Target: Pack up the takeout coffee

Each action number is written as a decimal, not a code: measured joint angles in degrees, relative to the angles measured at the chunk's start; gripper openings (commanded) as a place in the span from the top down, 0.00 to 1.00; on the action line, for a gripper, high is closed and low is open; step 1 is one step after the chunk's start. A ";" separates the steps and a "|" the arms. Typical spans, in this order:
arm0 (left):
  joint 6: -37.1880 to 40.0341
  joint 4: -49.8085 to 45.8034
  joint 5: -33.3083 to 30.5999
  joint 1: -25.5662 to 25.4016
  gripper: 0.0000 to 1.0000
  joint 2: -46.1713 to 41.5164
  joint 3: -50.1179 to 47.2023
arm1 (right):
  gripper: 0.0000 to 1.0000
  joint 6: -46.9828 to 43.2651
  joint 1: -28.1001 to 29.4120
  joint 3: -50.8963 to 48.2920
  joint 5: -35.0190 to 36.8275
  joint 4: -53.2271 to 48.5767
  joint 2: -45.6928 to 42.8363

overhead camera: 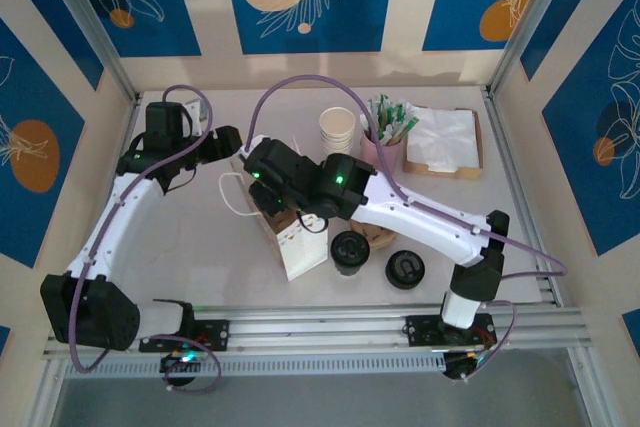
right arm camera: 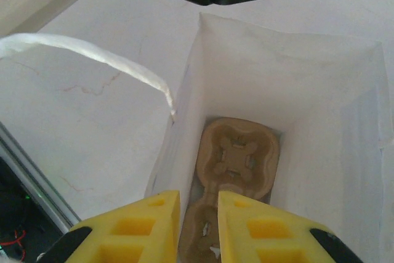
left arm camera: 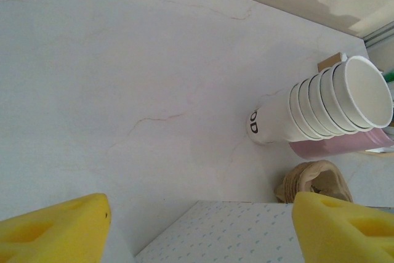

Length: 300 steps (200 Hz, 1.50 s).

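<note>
Two black letters, looking like "OD", are printed on the side of the lowest cup in the stack of cream cups [left arm camera: 320, 106], seen in the left wrist view; any further letters curve out of sight. Nothing else is legible

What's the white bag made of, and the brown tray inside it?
White bag: likely thin matte paper, with flat folded walls and a twisted handle. Brown tray: probably moulded pulp cardboard, dull and rough, with pressed cup hollows.
</note>
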 measured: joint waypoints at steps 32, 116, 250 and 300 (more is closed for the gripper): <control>0.02 0.00 0.09 0.00 0.25 0.00 0.00 | 0.75 0.09 0.42 0.00 -0.31 -0.61 -0.92; 0.46 0.00 0.11 0.00 0.31 0.00 0.00 | 0.77 0.44 0.79 -0.59 -0.44 -0.94 -2.86; 0.90 -0.04 0.09 0.00 0.30 0.00 0.00 | 0.77 -0.04 1.84 -4.74 1.51 0.76 -7.89; 1.03 -0.04 0.09 0.00 0.30 0.00 0.00 | 0.76 -0.24 1.84 -7.87 3.04 2.34 -12.55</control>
